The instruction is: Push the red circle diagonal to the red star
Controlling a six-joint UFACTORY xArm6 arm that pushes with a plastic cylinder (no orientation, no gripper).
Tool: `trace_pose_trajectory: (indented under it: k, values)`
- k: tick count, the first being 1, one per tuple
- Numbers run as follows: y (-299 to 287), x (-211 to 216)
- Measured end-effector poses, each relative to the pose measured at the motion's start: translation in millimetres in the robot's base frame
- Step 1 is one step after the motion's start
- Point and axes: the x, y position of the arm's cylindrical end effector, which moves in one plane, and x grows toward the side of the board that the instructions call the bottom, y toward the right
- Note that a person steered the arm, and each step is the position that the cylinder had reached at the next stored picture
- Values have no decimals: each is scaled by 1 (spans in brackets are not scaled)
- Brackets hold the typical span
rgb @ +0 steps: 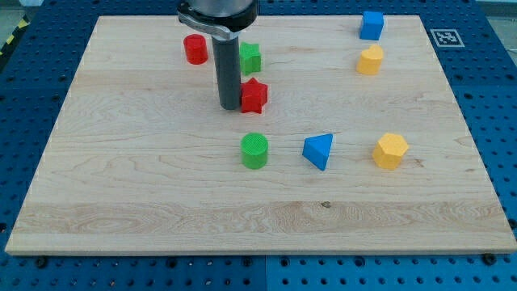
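The red circle is a short cylinder near the view's top, left of centre. The red star lies lower and to the right of it, near the board's middle. My tip is the lower end of the dark rod and stands right beside the star's left side, touching or almost touching it. The tip is below and to the right of the red circle, clearly apart from it.
A green block sits just above the star. A green circle, a blue triangle and a yellow hexagon form a row lower down. A blue block and a yellow block are at top right on the wooden board.
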Motion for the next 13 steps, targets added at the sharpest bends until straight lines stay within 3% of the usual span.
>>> trace_pose_trajectory:
  k: [2, 3, 4, 6, 7, 9, 13]
  values:
    - [-103, -12]
    - [-117, -48]
    - [-109, -83]
    - [-38, -110]
    - [-34, -121]
    - [-108, -144]
    - [14, -151]
